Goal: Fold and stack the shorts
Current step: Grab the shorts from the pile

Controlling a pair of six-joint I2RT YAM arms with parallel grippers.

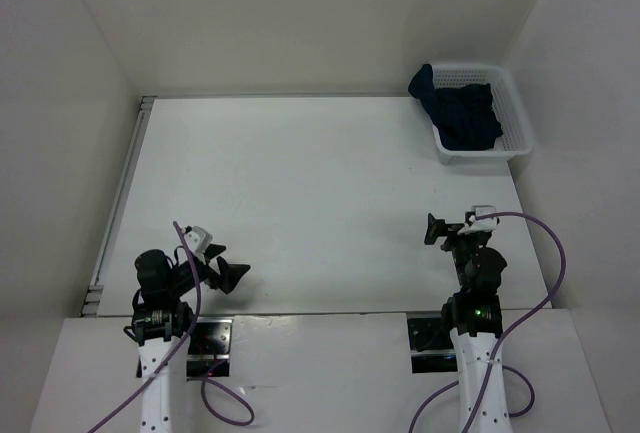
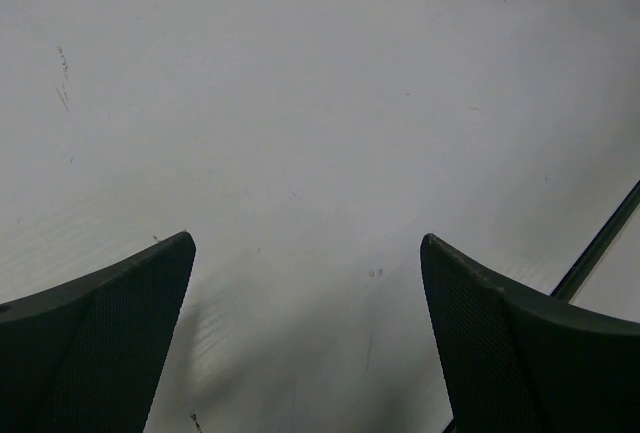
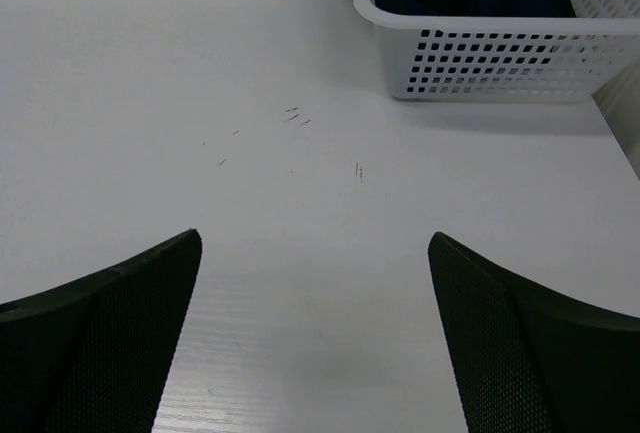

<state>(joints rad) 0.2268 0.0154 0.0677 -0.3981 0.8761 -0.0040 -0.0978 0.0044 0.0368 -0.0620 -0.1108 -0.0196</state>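
Navy shorts (image 1: 465,113) slump in the basket (image 1: 480,156) — soft, floppy. I'd pinch a top fold; left claw (image 2: 305,243) and right claw (image 3: 313,243) gape empty.

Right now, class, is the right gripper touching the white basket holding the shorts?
Apart. The top external view shows bare table between the right gripper and the basket; the right wrist view shows the basket well ahead of its open fingers.
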